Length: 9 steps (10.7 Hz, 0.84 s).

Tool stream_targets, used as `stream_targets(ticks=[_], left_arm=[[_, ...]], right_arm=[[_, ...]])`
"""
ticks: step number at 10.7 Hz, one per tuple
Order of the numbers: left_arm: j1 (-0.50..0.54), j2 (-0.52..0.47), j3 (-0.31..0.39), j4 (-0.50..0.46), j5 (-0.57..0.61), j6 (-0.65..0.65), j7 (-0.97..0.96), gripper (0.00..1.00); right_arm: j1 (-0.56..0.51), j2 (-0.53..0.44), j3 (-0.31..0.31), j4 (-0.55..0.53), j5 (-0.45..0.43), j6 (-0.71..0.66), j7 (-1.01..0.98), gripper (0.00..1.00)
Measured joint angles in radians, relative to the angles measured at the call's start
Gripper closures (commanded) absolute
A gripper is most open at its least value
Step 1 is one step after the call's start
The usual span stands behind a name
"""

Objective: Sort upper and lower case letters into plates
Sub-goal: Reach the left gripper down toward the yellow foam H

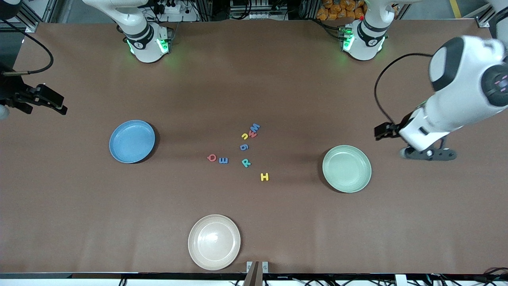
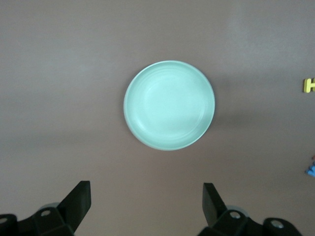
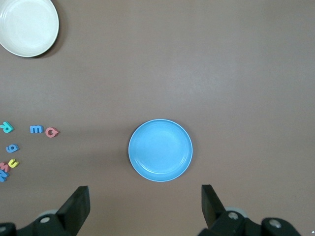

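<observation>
Front view: table (image 1: 254,222) carries three plates. Blue plate (image 1: 132,141) at nine o'clock, green plate (image 1: 347,168) at three, cream plate (image 1: 214,242) at six; all bare. Letters (image 1: 245,147) cluster mid-table, eight I think. Left gripper (image 2: 147,204) up beside green plate, fingers apart. Right gripper (image 3: 145,204) up near blue plate, likewise apart, nothing held.

Blue plate (image 3: 160,150) empty — right gripper (image 3: 145,209) above it, fingers spread.
</observation>
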Motion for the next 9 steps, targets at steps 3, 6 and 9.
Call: stream_targets(ticks=[3, 6, 9], left_arm=[[-0.085, 0.194, -0.001, 0.066, 0.000, 0.157, -0.176, 0.00], [-0.172, 0.377, -0.002, 0.180, 0.070, 0.279, -0.262, 0.00], [-0.250, 0.468, -0.002, 0.232, 0.193, 0.419, -0.269, 0.00]], right_arm=[[0.003, -0.002, 0.000, -0.007, 0.000, 0.000, 0.000, 0.00], [0.005, -0.003, 0.000, -0.011, 0.000, 0.000, 0.000, 0.00], [0.006, -0.003, 0.000, -0.013, 0.000, 0.002, 0.000, 0.00]])
